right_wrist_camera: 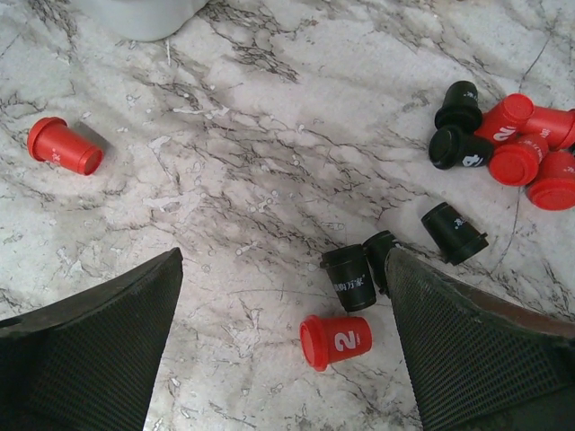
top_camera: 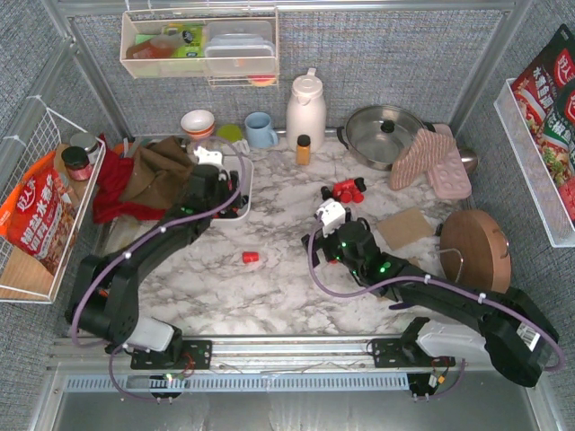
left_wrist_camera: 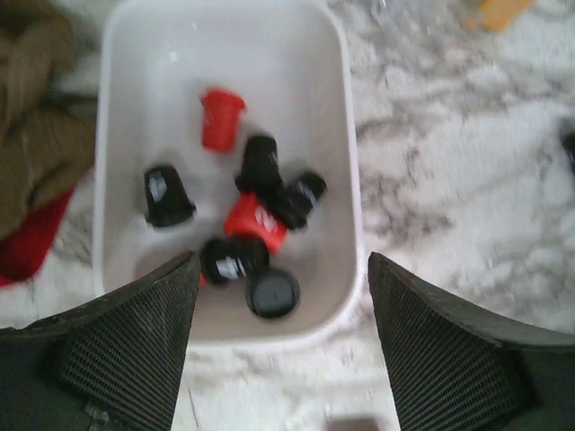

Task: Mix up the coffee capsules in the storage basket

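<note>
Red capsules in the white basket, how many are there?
2. One red capsule lies alone in the upper half of the basket; the other sits among the black capsules, lower down. Another may be hidden near the bottom edge.

My top camera looks down from high at the near edge over the whole table [top_camera: 269,296]. My left wrist camera faces down close over the storage basket [left_wrist_camera: 269,72], my right close over loose coffee capsules [right_wrist_camera: 334,342]; both patches also show from above.
</note>
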You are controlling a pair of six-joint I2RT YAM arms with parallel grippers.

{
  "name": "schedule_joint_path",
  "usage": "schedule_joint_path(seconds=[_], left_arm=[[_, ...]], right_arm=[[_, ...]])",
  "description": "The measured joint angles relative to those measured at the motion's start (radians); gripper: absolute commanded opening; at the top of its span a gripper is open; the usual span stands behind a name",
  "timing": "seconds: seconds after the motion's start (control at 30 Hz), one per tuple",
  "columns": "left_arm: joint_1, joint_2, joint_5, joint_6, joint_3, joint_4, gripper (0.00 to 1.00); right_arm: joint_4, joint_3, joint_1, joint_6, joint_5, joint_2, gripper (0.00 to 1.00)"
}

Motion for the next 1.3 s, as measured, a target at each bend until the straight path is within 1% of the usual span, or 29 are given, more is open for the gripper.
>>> schedule_joint_path(seconds=[0.1,0.17,0.23,0.37,0.5,0.67,0.87,1.03,1.3], left_arm=[[-0.079,-0.097,-0.048,-0.039,-0.065,-0.090,0.82],[-0.151,-0.159,-0.077,-0.068,-0.106,-0.148,0.81],[-0.199,-0.206,-0.084,-0.103,-0.142,-0.190,0.80],[-0.258,-0.287,-0.099,-0.193,-0.219,-0.257,0.79],[-0.306,-0.308,-0.100,-0.269,-0.263,-0.288,0.79],[-0.376,-0.246,-0.119,-0.344,-0.277,-0.293,0.79],[-0.432,-0.131,-0.199,-0.404,-0.265,-0.293,0.78],[-0.460,-0.066,-0.291,-0.426,-0.240,-0.283,0.72],[-0.470,0.004,-0.343,-0.440,-0.234,-0.247,0.62]], right_arm=[[-0.019,0.010,-0.003,0.009,0.004,0.016,0.99],[-0.036,0.023,-0.008,0.019,0.031,0.032,0.99],[-0.053,0.030,-0.016,0.035,0.061,0.040,0.99],[-0.079,0.031,-0.040,0.068,0.092,0.042,0.99],[-0.091,0.031,-0.064,0.099,0.105,0.045,0.99],[-0.108,0.031,-0.077,0.122,0.098,0.053,0.99],[-0.109,0.031,-0.082,0.126,0.077,0.053,0.99],[-0.111,0.031,-0.085,0.133,0.055,0.053,0.99],[-0.117,0.031,-0.087,0.135,0.046,0.053,0.99]])
